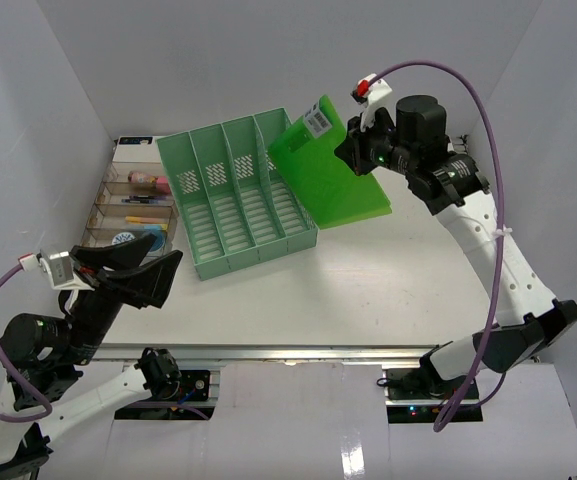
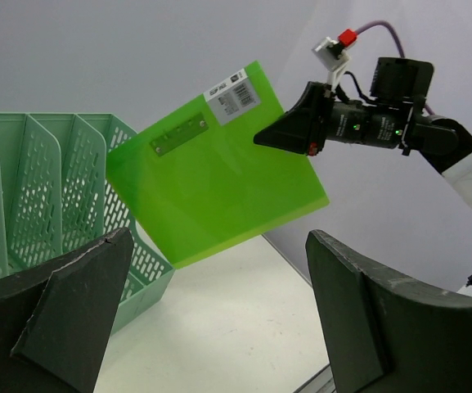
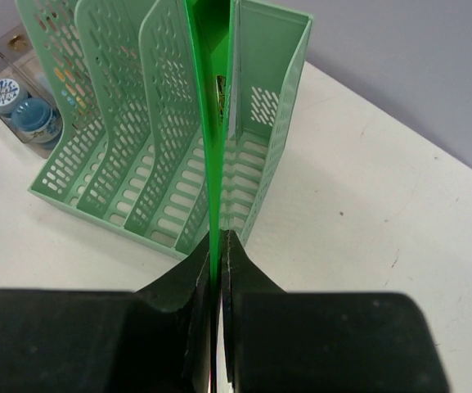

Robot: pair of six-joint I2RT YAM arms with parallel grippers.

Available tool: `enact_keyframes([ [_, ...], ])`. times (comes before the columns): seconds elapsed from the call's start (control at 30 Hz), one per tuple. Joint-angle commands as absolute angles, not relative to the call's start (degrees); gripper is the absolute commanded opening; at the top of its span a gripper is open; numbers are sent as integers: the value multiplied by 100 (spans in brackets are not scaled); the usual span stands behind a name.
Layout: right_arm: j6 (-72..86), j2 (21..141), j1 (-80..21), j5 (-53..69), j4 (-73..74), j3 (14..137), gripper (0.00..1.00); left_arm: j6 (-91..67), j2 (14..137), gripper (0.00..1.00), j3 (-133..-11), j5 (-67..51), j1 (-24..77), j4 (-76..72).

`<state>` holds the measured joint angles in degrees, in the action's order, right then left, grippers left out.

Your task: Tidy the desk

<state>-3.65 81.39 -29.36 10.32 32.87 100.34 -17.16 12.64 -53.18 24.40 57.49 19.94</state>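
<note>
My right gripper [image 1: 353,150] is shut on a bright green folder [image 1: 326,170] and holds it in the air, tilted, over the right end of the mint-green four-slot file rack [image 1: 233,195]. In the right wrist view the folder [image 3: 213,139] is edge-on above the rack's rightmost slot [image 3: 244,155], pinched between the black fingers [image 3: 182,278]. The left wrist view shows the folder [image 2: 211,180] with a barcode label and the right gripper [image 2: 289,131]. My left gripper [image 1: 133,265] is open and empty, hovering over the white desk [image 1: 368,270] near its front left.
A clear plastic compartment tray [image 1: 128,205] with small items stands left of the rack, against the left wall. White walls enclose the desk on three sides. A metal rail [image 1: 298,350] runs along the front edge.
</note>
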Motion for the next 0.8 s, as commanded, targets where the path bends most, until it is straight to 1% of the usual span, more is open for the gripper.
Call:
enact_keyframes([
  [0.0,-59,8388,-2934,923,2772,10414,8,-1774,1193,98,-5254,2364,5738,2018],
  [0.13,226,8617,-2944,786,2735,10604,8,-1793,1160,98,-5211,2366,5732,2039],
  [0.47,478,8789,-2956,1093,2654,11274,8,-1802,1099,98,-5196,2399,5738,2084],
  [0.77,505,8732,-2984,1103,2659,11289,8,-1855,1086,98,-5199,2417,5739,2136],
])
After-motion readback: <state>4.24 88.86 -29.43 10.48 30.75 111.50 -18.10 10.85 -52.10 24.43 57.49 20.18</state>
